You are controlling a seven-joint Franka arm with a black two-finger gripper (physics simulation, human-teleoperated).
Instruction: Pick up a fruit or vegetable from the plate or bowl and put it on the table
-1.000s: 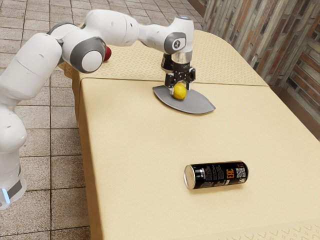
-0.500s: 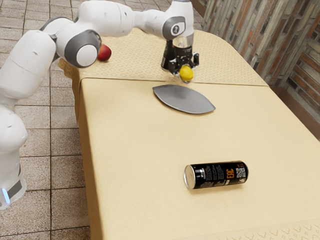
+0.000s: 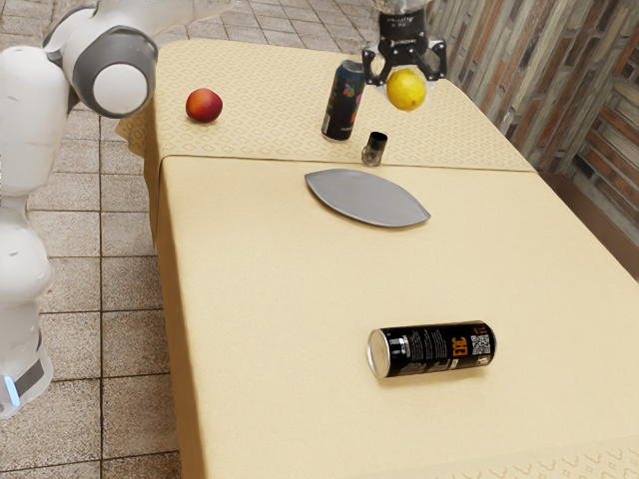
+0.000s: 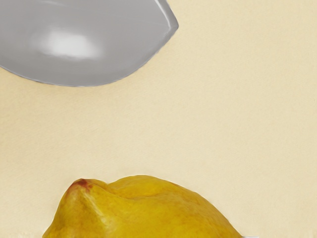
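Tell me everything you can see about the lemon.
The lemon is yellow, its rind slightly uneven and unbroken where visible, with a blunt nub at one end, reddish brown at the tip. It hangs in the air above the table, clear of the gray plate, held between the jaws of the gripper.

From the exterior view's left I log fruit (image 3: pixel 204 106), upright can (image 3: pixel 342 102), shaker (image 3: pixel 374 150) on table (image 3: pixel 260 269); plate (image 3: pixel 366 199) before them, tipped can (image 3: pixel 432 349) nearest.

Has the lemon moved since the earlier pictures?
Yes. Against the gray plate, the lemon has gone up and toward the exterior view's right: first it was at the plate, now it is held well away from it.
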